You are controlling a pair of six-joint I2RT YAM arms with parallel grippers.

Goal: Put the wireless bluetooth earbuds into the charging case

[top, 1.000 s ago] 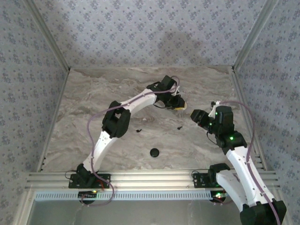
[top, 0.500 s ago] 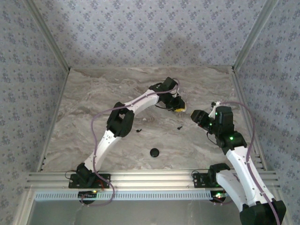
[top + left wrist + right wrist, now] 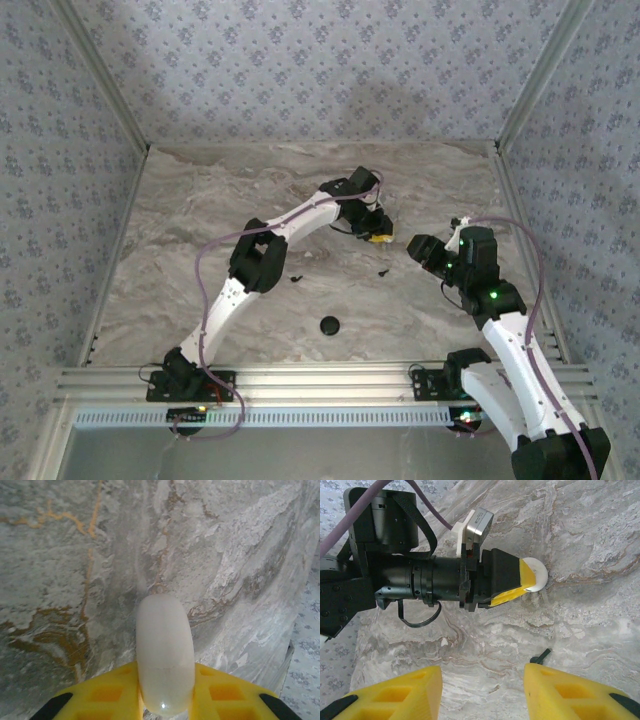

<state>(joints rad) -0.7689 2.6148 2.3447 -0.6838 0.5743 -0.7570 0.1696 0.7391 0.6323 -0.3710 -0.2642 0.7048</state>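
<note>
My left gripper (image 3: 165, 685) is shut on a white round charging case (image 3: 165, 655), held on edge between its yellow fingers (image 3: 105, 695) close above the marble table. From the right wrist view that case (image 3: 537, 574) sticks out past the left gripper (image 3: 527, 582). My right gripper (image 3: 482, 677) is open with nothing between its fingers, a short way to the right of the left gripper (image 3: 378, 237). One black earbud (image 3: 540, 656) lies just beyond its right finger (image 3: 570, 692). In the top view two black earbuds (image 3: 384, 271) (image 3: 294, 279) lie on the table.
A black round disc (image 3: 329, 325) lies nearer the front, in the middle. Patterned walls close the table (image 3: 200, 200) at the back and both sides. An aluminium rail (image 3: 320, 380) runs along the near edge.
The left gripper has shifted slightly nearer and lower with the white case still between its fingers. The right arm has not moved.
</note>
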